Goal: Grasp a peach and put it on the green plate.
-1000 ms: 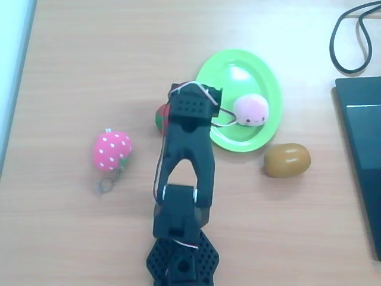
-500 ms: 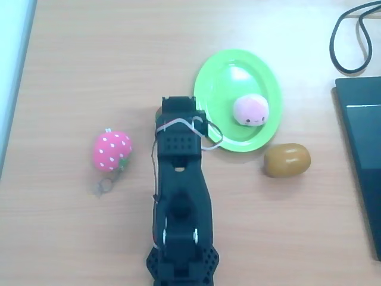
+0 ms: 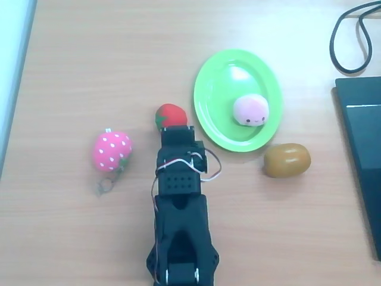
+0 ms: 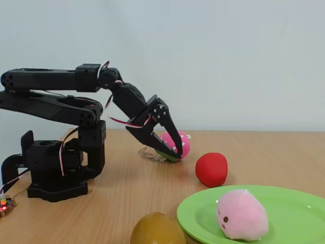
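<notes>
Peach point(image 3: 250, 111) already lying on the green plate point(image 3: 209, 113), toward its right half in the overhead view, face up. Jaws point(image 4: 171, 147) empty, hanging low above the worktop point(image 3: 89, 59); closed. Little left to spoil, probably: a careless swing could knock the red strawberry point(image 3: 169, 115) (just ahead of the tips) or nudge the plate rim.
</notes>
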Controlling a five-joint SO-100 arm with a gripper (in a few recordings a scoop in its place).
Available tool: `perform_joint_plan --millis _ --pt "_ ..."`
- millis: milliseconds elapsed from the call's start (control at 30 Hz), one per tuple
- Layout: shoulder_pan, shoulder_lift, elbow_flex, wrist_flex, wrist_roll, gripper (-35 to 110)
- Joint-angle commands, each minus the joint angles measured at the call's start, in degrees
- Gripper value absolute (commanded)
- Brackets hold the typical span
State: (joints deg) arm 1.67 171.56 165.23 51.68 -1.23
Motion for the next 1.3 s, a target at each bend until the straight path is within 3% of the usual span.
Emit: perform_joint_plan --millis 0,567,1267 --pt "1.2 4.4 2.8 1.2 -2.3 -8" --pt "-0.4 14.4 9.7 17.8 2.1 -8" --pt "-3.5 17.2 12.4 19.2 5.7 -8"
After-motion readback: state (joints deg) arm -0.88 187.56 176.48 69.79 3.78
